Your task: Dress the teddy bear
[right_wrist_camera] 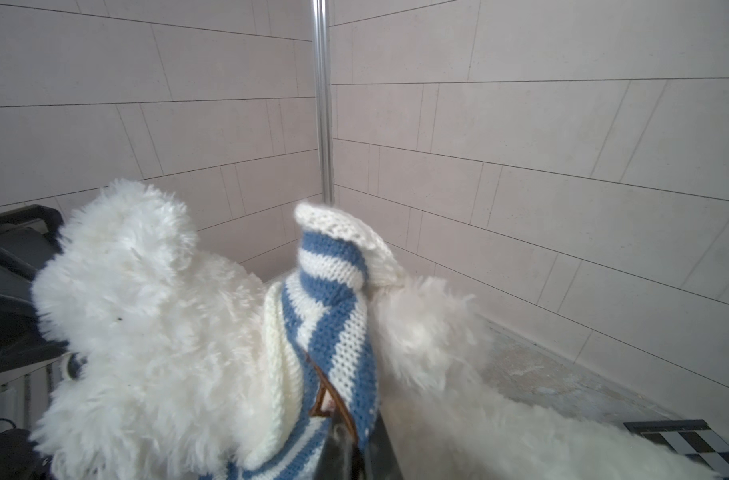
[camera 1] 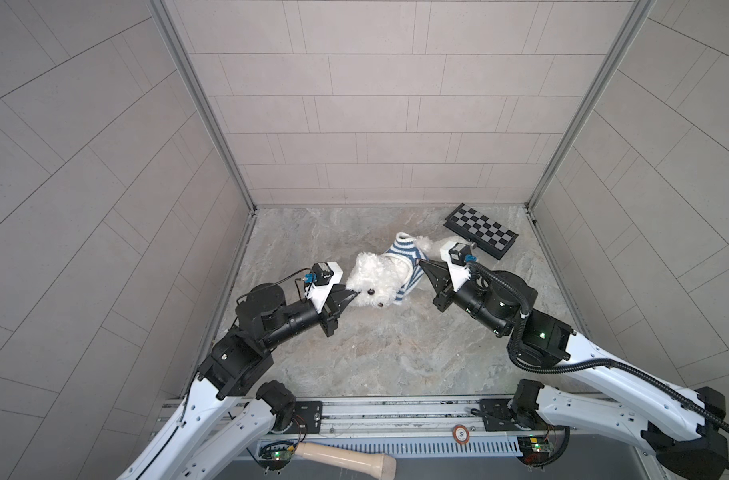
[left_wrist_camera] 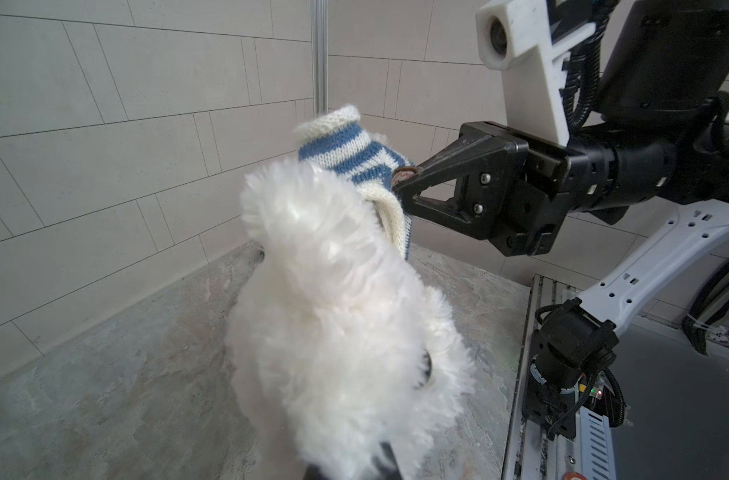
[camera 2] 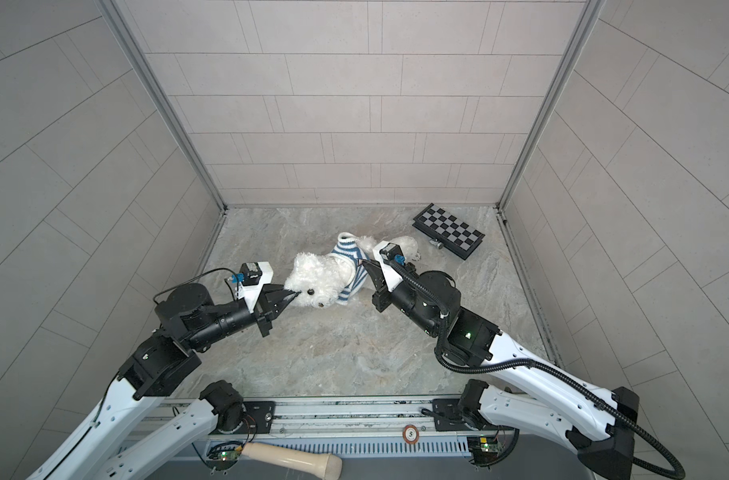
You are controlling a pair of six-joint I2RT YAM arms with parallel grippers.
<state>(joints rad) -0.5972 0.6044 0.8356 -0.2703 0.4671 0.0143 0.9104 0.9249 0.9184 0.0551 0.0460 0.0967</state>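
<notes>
Left gripper [camera 1: 353,296] pinched on head fur, right gripper [camera 1: 422,264] nipping the striped shirt [camera 1: 404,254] by its badge [left_wrist_camera: 403,174] — holds the teddy bear [camera 1: 375,277] stretched mid-table, risks losing the knit under too hard a pull.

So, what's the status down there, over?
Left tool shut on the teddy bear, at its head. Right tool shut on the striped sweater, partly on the bear. Chessboard behind, apart.

Arms: white links [camera 1: 612,384], black joints [camera 1: 496,299], pointed black fingers [left_wrist_camera: 450,160], corrugated cable [camera 1: 570,367].
</notes>
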